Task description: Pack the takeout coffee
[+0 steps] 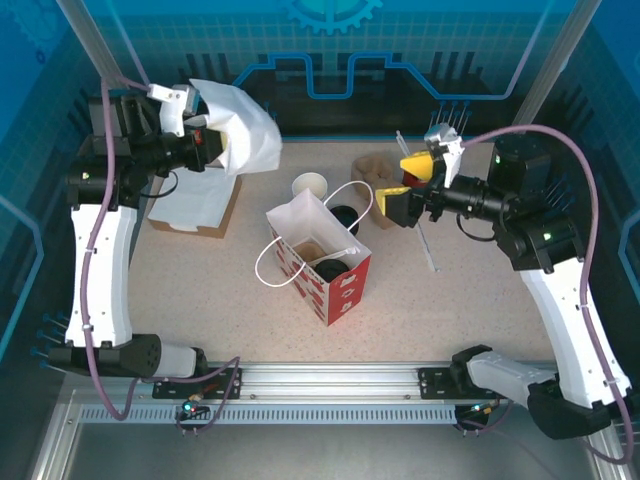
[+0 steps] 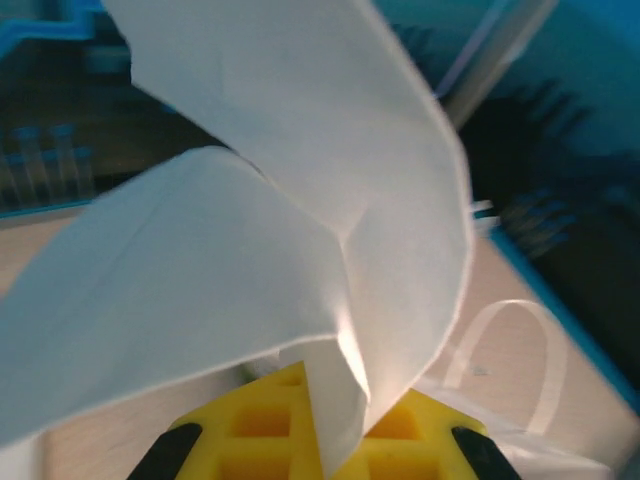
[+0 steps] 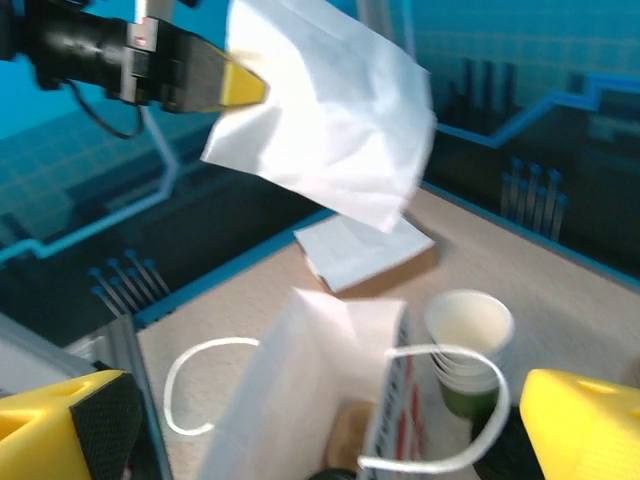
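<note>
The left claw (image 1: 212,143) is closed on a white paper napkin (image 1: 240,125), which is held up in the air at the far left of the table (image 1: 470,290), above a cardboard box (image 1: 195,212). The right claw (image 1: 395,183) is seen with its yellow fingers spread wide and nothing between them. The coffee cup (image 1: 330,268) is found inside the open red-and-white paper bag (image 1: 345,290) in the middle of the table. Its black lid is seen from above, beside a brown item that cannot be identified. The cup is well apart from the left claw, to its right and nearer to the arm bases. The right claw is near the bag, to the right of its mouth. A stack of white-rimmed cups (image 1: 309,185) is standing behind the bag.
</note>
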Available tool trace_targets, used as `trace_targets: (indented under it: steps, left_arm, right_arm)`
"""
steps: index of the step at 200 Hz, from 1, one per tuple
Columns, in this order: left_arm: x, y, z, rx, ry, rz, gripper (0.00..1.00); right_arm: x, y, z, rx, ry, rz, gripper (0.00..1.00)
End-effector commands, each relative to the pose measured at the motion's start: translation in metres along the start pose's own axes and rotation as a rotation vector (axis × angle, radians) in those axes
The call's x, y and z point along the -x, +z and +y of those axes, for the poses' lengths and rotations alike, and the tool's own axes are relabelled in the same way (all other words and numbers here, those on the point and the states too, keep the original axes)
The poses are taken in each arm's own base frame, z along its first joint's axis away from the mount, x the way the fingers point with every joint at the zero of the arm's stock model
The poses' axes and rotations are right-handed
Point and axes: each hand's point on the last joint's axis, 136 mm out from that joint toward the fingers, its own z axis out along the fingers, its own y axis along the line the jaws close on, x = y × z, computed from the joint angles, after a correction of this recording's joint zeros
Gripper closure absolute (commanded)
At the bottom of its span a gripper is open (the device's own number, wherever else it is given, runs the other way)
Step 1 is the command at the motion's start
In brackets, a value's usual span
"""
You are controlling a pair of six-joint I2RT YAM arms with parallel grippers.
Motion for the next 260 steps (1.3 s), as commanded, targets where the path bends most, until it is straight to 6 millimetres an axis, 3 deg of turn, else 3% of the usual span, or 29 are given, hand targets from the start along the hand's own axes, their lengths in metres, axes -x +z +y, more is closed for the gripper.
trace_targets:
  steps: [1, 25, 57, 94, 141, 182, 225, 260]
  left_arm:
    - [0.013, -0.019, -0.069, -0.296, 0.0, -0.026, 0.97]
    - [0.01, -0.019, -0.102, -0.433, 0.03, -0.004, 0.97]
    - [-0.002, -0.022, -0.126, -0.556, 0.095, 0.04, 0.96]
    - [-0.017, -0.022, -0.132, -0.623, 0.102, 0.098, 0.95]
    - [-0.032, -0.021, -0.143, -0.683, 0.113, 0.157, 0.94]
    - [-0.039, -0.021, -0.15, -0.719, 0.13, 0.18, 0.94]
    - [-0.041, -0.025, -0.154, -0.728, 0.16, 0.177, 0.94]
    - [-0.043, -0.026, -0.154, -0.731, 0.176, 0.181, 0.94]
  right_arm:
    - [0.015, 0.014, 0.03, 0.167, 0.071, 0.024, 0.0]
    - [0.023, 0.03, 0.053, 0.257, 0.082, 0.063, 0.0]
    - [0.016, 0.039, 0.065, 0.24, -0.266, 0.085, 0.0]
    - [0.012, 0.045, 0.055, 0.172, -0.595, 0.081, 0.0]
    - [0.006, 0.061, 0.069, 0.197, -0.84, 0.112, 0.0]
    - [0.013, 0.081, 0.062, 0.187, -0.835, 0.149, 0.0]
    - [-0.001, 0.094, 0.062, 0.255, -0.723, 0.209, 0.01]
    - [-0.002, 0.1, 0.055, 0.28, -0.607, 0.225, 0.06]
